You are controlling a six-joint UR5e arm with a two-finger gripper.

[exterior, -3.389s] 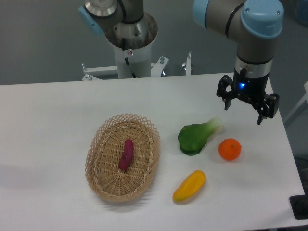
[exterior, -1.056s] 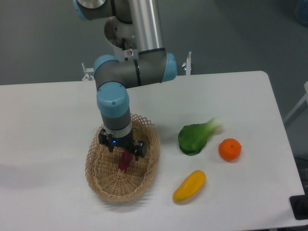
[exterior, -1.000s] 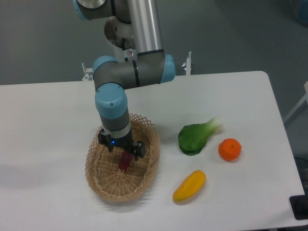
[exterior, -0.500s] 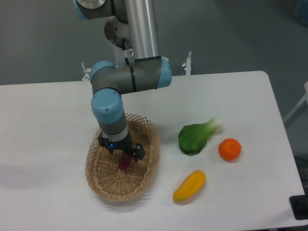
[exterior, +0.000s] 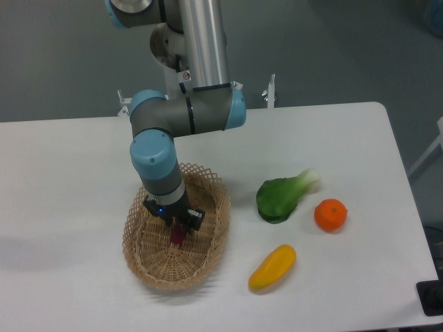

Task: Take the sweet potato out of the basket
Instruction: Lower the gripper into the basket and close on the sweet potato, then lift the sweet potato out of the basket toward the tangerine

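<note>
Inside the basket (exterior: pixel 147 259), the sweet potato (exterior: pixel 178 234) sits between the fingers (exterior: pixel 192 220).

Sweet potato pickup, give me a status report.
Gripper down in basket, around sweet potato; closure unclear. Potato not lifted. Nothing in the way.

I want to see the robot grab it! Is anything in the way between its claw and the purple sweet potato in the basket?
No. The gripper is down inside the basket, right over the sweet potato, with nothing visible between them.
</note>
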